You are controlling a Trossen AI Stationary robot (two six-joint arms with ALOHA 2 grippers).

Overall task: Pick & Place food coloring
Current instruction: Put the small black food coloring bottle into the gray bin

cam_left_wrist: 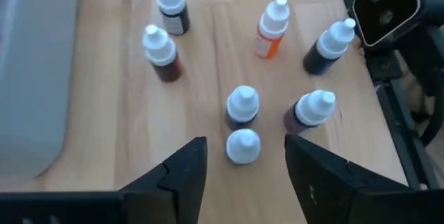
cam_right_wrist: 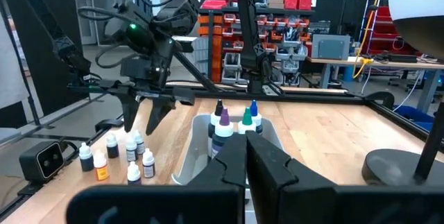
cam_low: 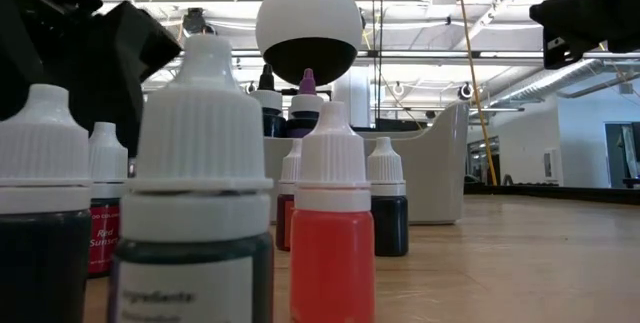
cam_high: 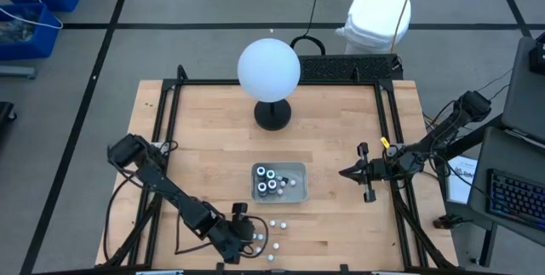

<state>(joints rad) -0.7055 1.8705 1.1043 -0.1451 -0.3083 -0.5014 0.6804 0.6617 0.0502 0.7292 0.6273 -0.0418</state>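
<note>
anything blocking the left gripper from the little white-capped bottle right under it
Nothing visible does. In the left wrist view the left gripper hangs open over the loose food coloring bottles, and the nearest bottle sits in the gap between its fingers. A second bottle stands right behind it and another beside, close enough to get bumped.

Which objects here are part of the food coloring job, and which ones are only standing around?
Job:
- small dropper bottles on the wood
- larger bottles in the grey tray
- left gripper, open above them

Not job:
- white globe lamp
- right gripper, shut, waiting
</note>
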